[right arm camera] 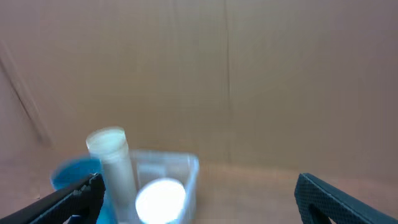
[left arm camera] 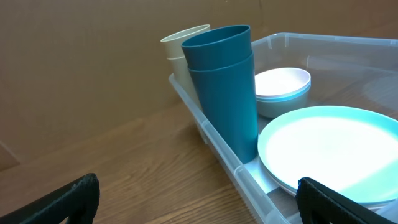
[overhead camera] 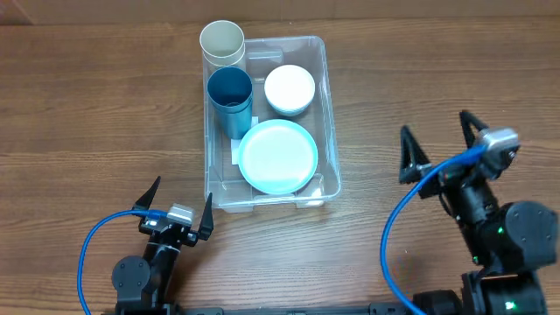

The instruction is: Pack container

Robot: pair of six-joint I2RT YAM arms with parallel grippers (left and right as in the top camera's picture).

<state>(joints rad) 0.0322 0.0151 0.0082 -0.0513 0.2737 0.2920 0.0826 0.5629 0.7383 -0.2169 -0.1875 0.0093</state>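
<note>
**Item 1. Left gripper** (overhead camera: 183,194): my jaws are spread wide with nothing between them. It sits low, just beside the container's near left corner.

**Item 2. Right gripper** (overhead camera: 435,127): also spread wide and empty, raised, well apart from the container on its right side.

**Item 3. Container** (overhead camera: 329,114): rests on the wooden table (overhead camera: 87,105), between my two arms and farther out.

**Contents:**
- Cream cups (overhead camera: 221,42), nested, in the far left corner.
- Teal cups (overhead camera: 229,92), nested, just in front of the cream ones.
- White bowls (overhead camera: 290,87), stacked, at the far right.
- Teal plates (overhead camera: 278,156), stacked flat at the near end.

**Status:** every dish I can see lies inside the container, and neither gripper carries anything. I judge the packing done or nearly so. At most a lid or a last check remains, and no lid shows.
</note>
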